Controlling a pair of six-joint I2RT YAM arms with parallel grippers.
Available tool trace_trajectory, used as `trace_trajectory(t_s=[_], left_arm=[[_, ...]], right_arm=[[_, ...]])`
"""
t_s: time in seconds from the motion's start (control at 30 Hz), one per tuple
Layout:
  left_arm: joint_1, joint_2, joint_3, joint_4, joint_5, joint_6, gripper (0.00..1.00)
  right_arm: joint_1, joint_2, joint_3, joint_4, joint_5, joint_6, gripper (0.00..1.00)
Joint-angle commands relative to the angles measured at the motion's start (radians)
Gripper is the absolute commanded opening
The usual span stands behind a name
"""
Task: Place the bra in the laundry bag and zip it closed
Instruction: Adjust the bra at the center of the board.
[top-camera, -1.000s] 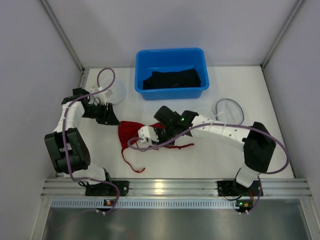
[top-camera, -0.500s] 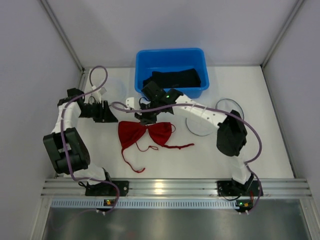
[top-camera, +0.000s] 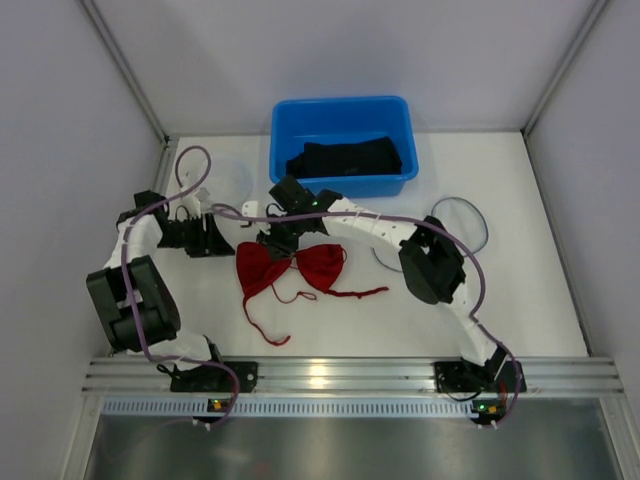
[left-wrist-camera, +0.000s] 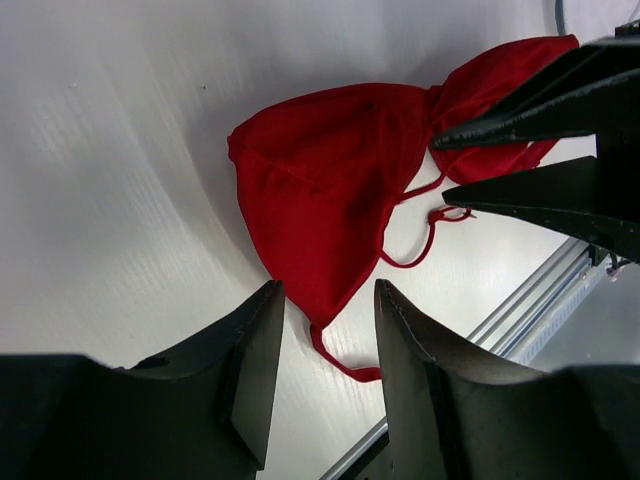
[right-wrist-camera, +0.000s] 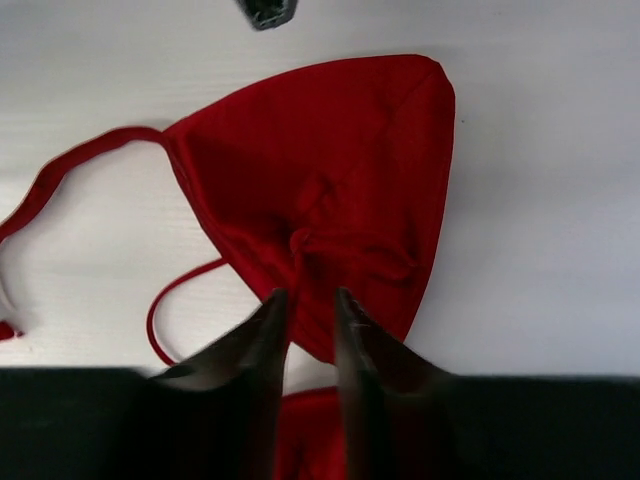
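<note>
top external view: the bra (top-camera: 300, 268) lies flat on the worktop (top-camera: 480, 300) between my arms. its long axis runs left to right, cups side by side, straps trailing toward the near edge. my right claw (top-camera: 278, 240) is down at the left cup, near the join. in the right wrist view its fingers stand a narrow slit apart with a pucker of red cloth just ahead of the tips; i cannot tell if they pinch it. my left claw (top-camera: 215, 238) hovers just left of the bra, spread and empty, pointing at it. the right is nearer, so i judge the lift is its job.
</note>
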Motion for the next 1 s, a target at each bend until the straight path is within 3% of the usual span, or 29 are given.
trace_trajectory(t_s=[0.0,0.1,0.17,0.47,0.6,0.8,0.97], left_arm=[[0.006,-0.057,-0.016,0.065,-0.008,-0.037,0.47],[0.023,-0.053,-0.015,0.075,0.005,-0.074,0.47],[0.030,-0.030,-0.007,0.075,0.022,-0.099,0.47],[0.115,0.042,0.024,0.092,0.053,-0.160,0.47],[0.129,0.039,0.030,0.092,0.038,-0.152,0.47],[0.152,0.059,0.022,0.109,0.041,-0.166,0.47],[0.170,0.070,0.024,0.114,0.041,-0.174,0.47]], right_arm=[[0.016,0.011,0.049,0.069,0.001,0.027,0.39],[0.017,-0.032,0.032,0.077,0.035,0.046,0.54],[0.028,-0.083,-0.007,0.088,0.062,0.052,0.56],[0.148,-0.134,-0.080,0.049,0.055,0.237,0.49],[0.201,-0.118,-0.115,0.149,0.133,0.299,0.54],[0.228,-0.026,0.012,0.149,0.243,0.423,0.55],[0.249,0.018,0.026,0.187,0.286,0.466,0.55]])
